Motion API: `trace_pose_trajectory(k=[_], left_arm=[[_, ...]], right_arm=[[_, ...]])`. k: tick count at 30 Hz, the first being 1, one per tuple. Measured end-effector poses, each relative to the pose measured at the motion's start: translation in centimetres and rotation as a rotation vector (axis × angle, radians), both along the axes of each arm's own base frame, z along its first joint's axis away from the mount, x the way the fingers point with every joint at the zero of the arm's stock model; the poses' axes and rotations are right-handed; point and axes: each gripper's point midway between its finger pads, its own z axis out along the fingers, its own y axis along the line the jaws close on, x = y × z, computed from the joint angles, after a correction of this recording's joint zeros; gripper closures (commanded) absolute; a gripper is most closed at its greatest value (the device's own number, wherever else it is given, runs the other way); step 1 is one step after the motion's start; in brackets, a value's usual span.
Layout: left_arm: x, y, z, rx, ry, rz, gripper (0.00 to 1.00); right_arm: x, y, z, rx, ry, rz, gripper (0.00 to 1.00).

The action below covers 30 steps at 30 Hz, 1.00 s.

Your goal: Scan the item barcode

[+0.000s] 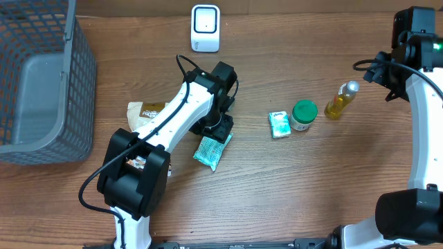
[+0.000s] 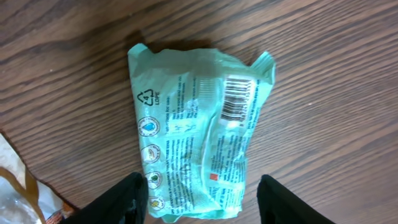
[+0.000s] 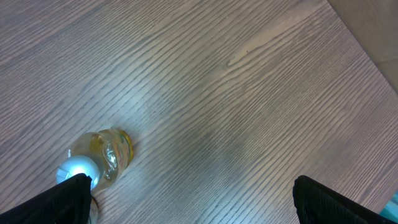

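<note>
Green packet (image 1: pixel 211 151) lies flat on the table (image 1: pixel 291 194), on the robot's side of the white scanner (image 1: pixel 205 28) and well apart from it. Its barcode (image 2: pixel 236 98) faces up. Left gripper (image 2: pixel 199 196) hangs just above the packet's end away from the barcode. Its jaws are spread, one finger on each side of the wrapper, pinching nothing. Right gripper (image 3: pixel 193 199) is far to the scanner's right, jaws spread wide and empty, beside a yellow bottle (image 3: pixel 99 158).
</note>
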Motion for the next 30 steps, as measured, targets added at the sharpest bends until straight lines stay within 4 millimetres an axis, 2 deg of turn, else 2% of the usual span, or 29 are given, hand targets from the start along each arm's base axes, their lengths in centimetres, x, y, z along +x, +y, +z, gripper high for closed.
trace_pose_trajectory(k=[8,17,25,30], left_arm=[[-0.8,1.3,-1.7,0.055,0.009,0.001,0.46],[-1.1,1.7,-3.4,0.062,0.001,0.001,0.51],[-1.5,2.0,-3.5,0.076,0.016,-0.001,0.56],[-1.6,2.1,-2.9,0.088,0.027,-0.001,0.58]], right_arm=[[0.0,0.0,0.0,0.0,0.0,0.0,0.0],[0.0,0.0,0.0,0.0,0.0,0.0,0.0],[0.0,0.0,0.0,0.0,0.0,0.0,0.0],[0.0,0.0,0.0,0.0,0.0,0.0,0.0]])
